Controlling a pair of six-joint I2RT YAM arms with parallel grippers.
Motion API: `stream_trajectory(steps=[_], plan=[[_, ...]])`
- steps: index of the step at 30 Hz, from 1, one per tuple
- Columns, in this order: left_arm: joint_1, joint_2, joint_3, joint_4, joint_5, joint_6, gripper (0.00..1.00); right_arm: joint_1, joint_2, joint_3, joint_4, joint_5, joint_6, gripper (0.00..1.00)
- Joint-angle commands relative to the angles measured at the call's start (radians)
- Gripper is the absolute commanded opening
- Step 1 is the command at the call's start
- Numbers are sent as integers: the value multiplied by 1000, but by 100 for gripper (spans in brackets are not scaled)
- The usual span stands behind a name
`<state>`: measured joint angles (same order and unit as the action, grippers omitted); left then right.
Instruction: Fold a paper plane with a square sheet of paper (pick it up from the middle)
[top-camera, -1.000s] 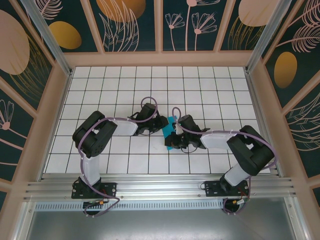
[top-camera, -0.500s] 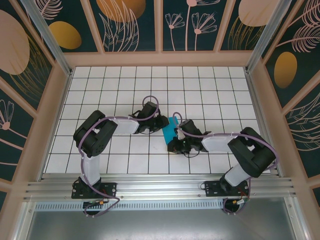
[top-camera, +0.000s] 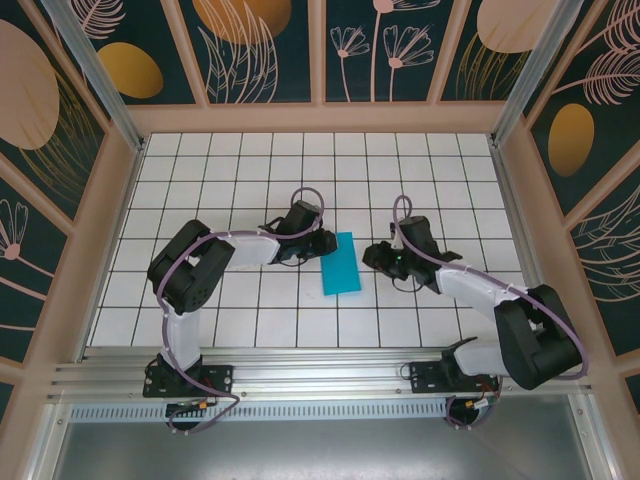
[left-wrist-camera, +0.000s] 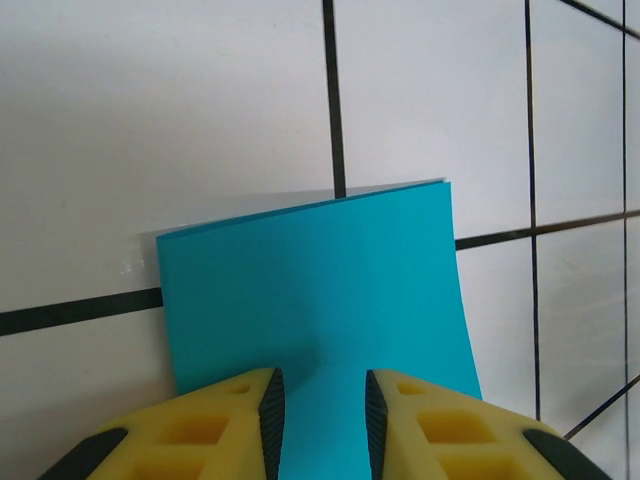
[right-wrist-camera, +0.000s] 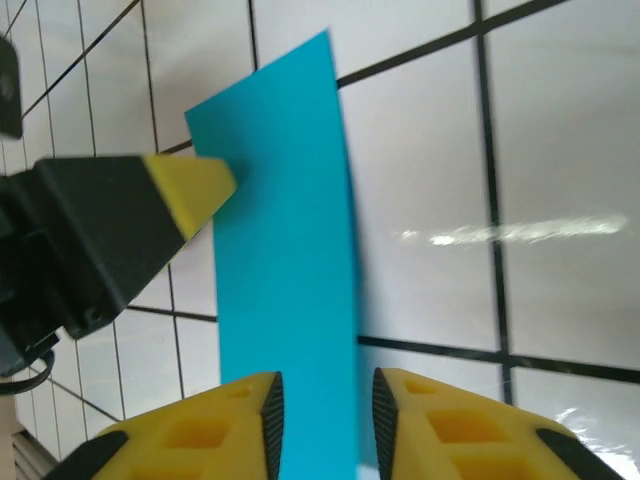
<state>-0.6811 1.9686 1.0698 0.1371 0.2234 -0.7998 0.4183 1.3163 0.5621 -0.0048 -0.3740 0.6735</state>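
Flanking a smooth teal paper rectangle (top-camera: 340, 264) — left end effector (left-wrist-camera: 320, 388), right end effector (right-wrist-camera: 322, 398) — both released.

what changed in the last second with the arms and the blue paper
The right gripper pulled back to the right, off the square sheet of paper, its jaws now apart. The sheet lies uncovered as a folded rectangle. The left gripper stayed at the sheet's left edge, and the sheet kept roughly its place.
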Motion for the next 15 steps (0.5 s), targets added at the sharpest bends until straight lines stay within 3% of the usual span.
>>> stream_trajectory(steps=[1, 5, 11, 15], plan=[[7, 17, 18, -89, -30, 125, 32, -41, 35, -15, 15, -73, -45, 35], [7, -21, 34, -100, -11, 146, 35, -70, 89, -7, 35, -151, -79, 37], [6, -102, 32, -22, 68, 60, 45, -76, 174, 28, 58, -240, -127, 43], [6, -155, -18, -17, 31, 26, 48, -75, 218, 60, 68, -282, -143, 44]])
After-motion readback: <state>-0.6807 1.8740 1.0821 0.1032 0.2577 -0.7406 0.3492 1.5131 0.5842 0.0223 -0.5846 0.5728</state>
